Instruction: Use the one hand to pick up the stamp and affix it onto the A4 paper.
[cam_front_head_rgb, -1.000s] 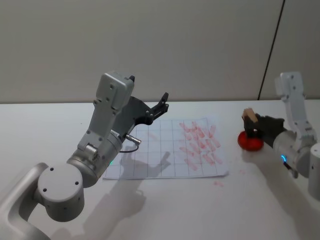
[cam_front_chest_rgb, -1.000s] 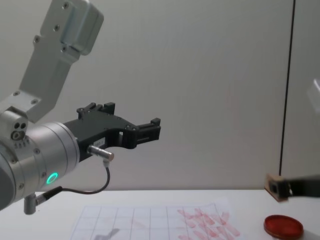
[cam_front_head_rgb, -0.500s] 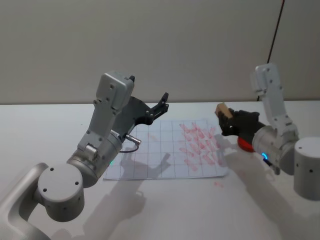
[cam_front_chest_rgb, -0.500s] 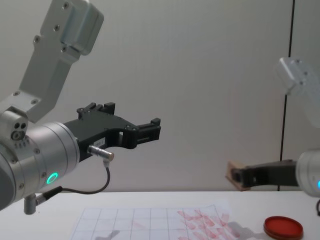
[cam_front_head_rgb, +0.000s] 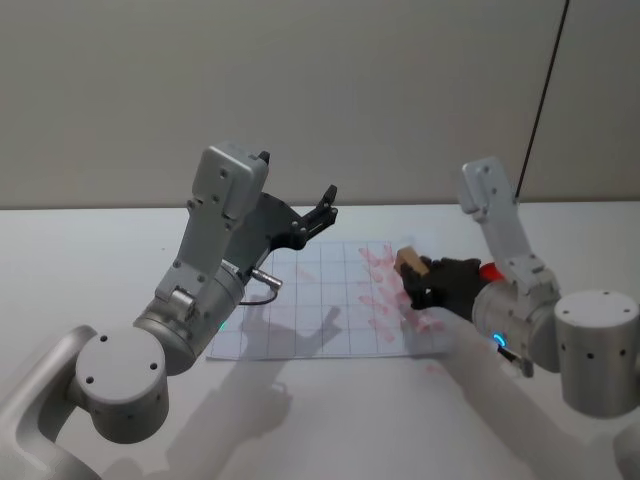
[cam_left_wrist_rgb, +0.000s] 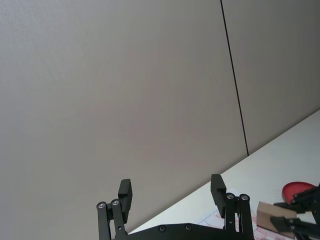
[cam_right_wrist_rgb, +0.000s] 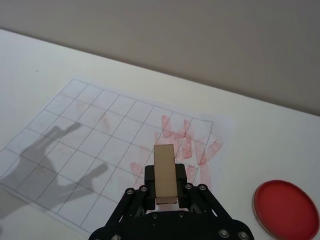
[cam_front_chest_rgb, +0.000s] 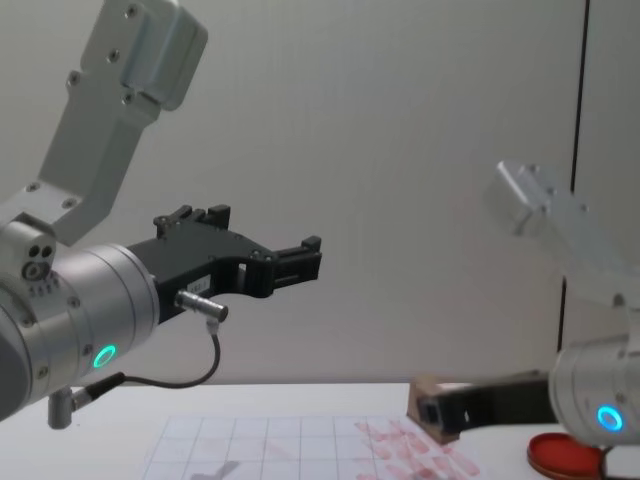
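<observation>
My right gripper (cam_front_head_rgb: 418, 280) is shut on the stamp (cam_front_head_rgb: 409, 262), a small tan wooden block. It holds the block just above the A4 paper (cam_front_head_rgb: 310, 310), over the cluster of red-pink marks on the sheet's right part. In the right wrist view the stamp (cam_right_wrist_rgb: 164, 172) sits between the black fingers (cam_right_wrist_rgb: 150, 179), with the gridded A4 paper (cam_right_wrist_rgb: 75, 135) below. The chest view shows the stamp (cam_front_chest_rgb: 432, 398) low over the paper (cam_front_chest_rgb: 260, 450). My left gripper (cam_front_head_rgb: 325, 205) hangs open and raised above the paper's left half.
A round red ink pad (cam_right_wrist_rgb: 286, 208) lies on the white table to the right of the paper, partly hidden behind my right arm in the head view (cam_front_head_rgb: 487, 269). A few stray red marks dot the table (cam_front_head_rgb: 436, 367) near the paper's front right corner.
My right gripper has carried the stamp left from above the ink pad to over the paper's red marks, and lower. The left arm has not moved.
</observation>
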